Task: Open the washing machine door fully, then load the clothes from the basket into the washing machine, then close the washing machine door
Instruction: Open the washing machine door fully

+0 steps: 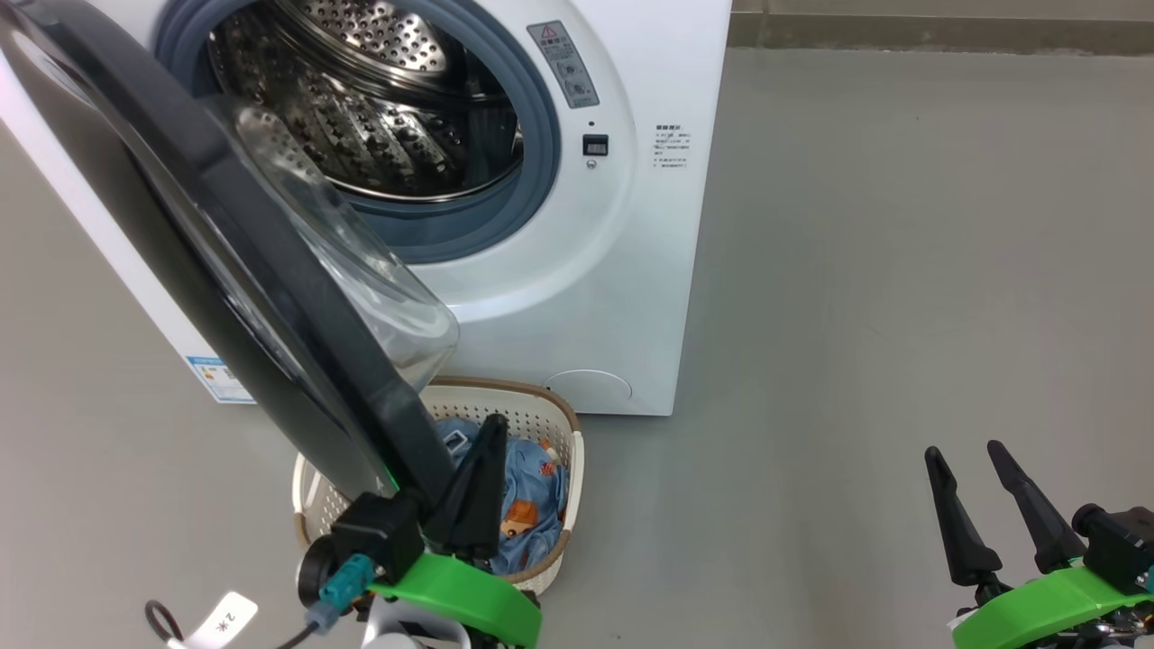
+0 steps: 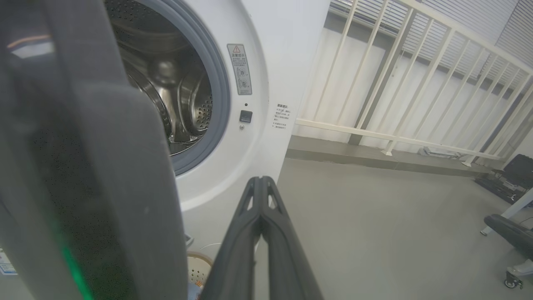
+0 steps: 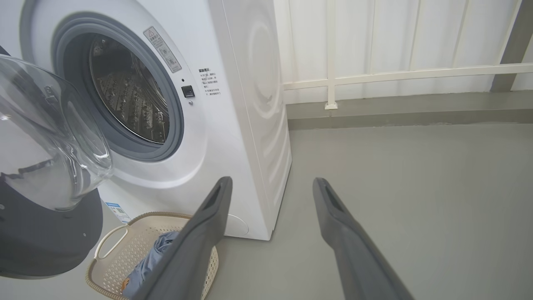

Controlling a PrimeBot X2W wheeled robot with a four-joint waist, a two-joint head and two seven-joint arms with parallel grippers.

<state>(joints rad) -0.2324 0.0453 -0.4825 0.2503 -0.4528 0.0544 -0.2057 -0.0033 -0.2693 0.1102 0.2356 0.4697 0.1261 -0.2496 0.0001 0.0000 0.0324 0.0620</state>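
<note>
Door [image 1: 261, 270] half open, our left gripper [image 1: 492, 424] at its free edge
We hold the left jaws shut and empty just right of that edge, which runs up-left; the right gripper [image 1: 963, 451], jaws wide, stands well apart. Basket [image 1: 550, 401] of clothes [image 1: 532, 487] sits under the door. The red-triangle sticker [image 1: 563, 63] on the machine [image 1: 649, 180] is unreadable; a tag [image 1: 225, 617] reads "2"

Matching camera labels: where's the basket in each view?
Head view: basket at lower centre-left, on the floor before the washing machine, partly behind the open door.
Left wrist view: a sliver of it at the bottom edge, left of centre.
Right wrist view: lower left.
Shared landmark: small black square right of the drum opening.
</note>
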